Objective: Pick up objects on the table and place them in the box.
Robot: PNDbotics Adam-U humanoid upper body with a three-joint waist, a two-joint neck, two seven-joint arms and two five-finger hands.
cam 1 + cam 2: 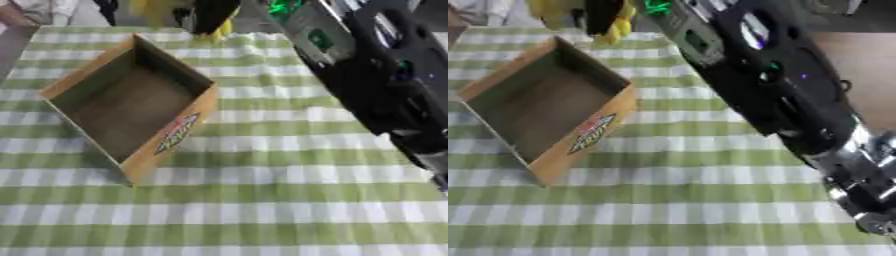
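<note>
Left eye view: box [131, 107] empty; right hand [208, 15] beyond its far corner, fingers closed around yellow object [220, 29]; placing remains.

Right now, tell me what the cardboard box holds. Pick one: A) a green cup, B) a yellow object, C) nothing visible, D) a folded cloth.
C: the box shows only its bare brown floor, while the yellow object sits at the right hand above the far edge of the checked tablecloth.
</note>
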